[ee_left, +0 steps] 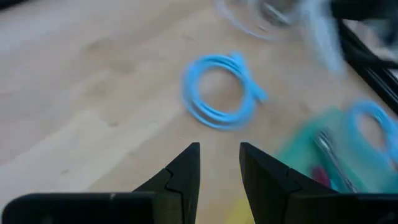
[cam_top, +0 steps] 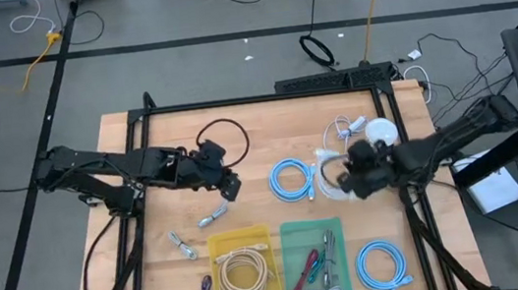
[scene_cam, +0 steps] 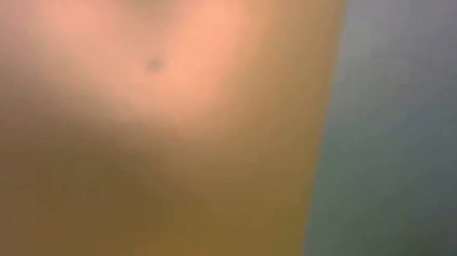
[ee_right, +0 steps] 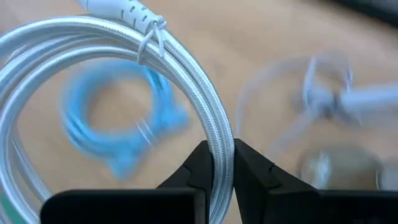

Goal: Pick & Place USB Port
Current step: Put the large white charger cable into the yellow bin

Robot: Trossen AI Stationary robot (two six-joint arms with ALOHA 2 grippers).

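- Your right gripper [ee_right: 217, 165] is clenched on the white braided cable coil [ee_right: 93, 37], at three o'clock on the table [cam_top: 170, 146].
- Your left gripper [ee_left: 219, 168] hangs released, fingers parted, at nine o'clock.

low view wholly blurred, white cable coil [ee_right: 124, 74] cut off by edge in right wrist view

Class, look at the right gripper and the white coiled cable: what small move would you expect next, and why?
Probably a short carry to the left. The right gripper is shut on the white coiled cable, which passes between its fingers, and the green bin lies nearer the table's front edge. The raised coil should clear the blue cable beside it.
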